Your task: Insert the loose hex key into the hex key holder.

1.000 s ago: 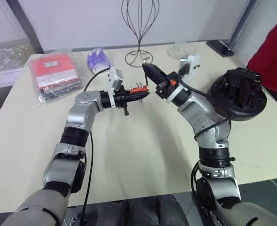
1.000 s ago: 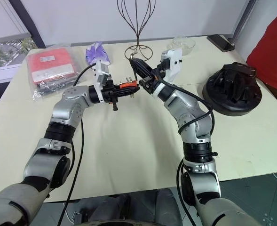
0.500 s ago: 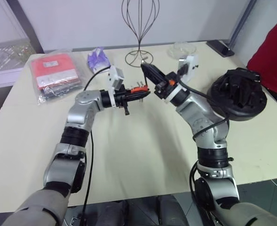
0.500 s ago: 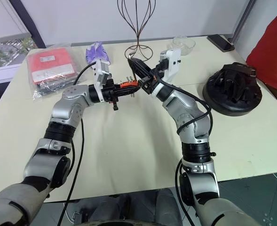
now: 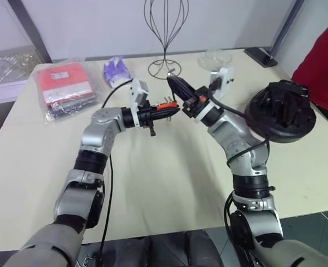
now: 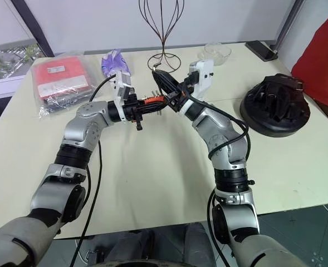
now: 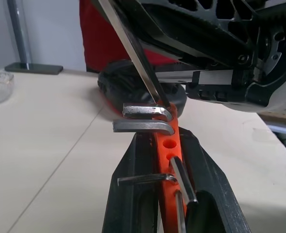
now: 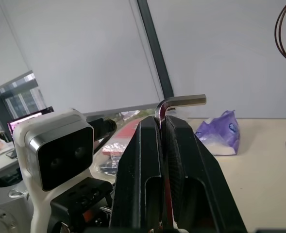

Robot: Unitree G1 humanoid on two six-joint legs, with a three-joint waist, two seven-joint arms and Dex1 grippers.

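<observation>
A: What does the holder [image 7: 167,160] look like?

B: A small orange-red plastic block with a row of round holes along its edge. Several short grey keys stick out of it, their bent ends turned sideways. The left claw [image 5: 165,111] is closed on it, one black finger on each side, and holds it up above the pale surface [image 5: 169,183].

A: And the loose hex key [image 8: 180,101]?

B: A thin, silver-grey, L-shaped rod. The right claw [image 5: 176,85] is clamped shut on its long leg, with the bend and the short leg poking out past the fingertips. In the left wrist view the long leg slants down, and its tip is at the far end of the holder, just beside the outermost bent keys. I cannot tell whether the tip sits in a hole.
</observation>
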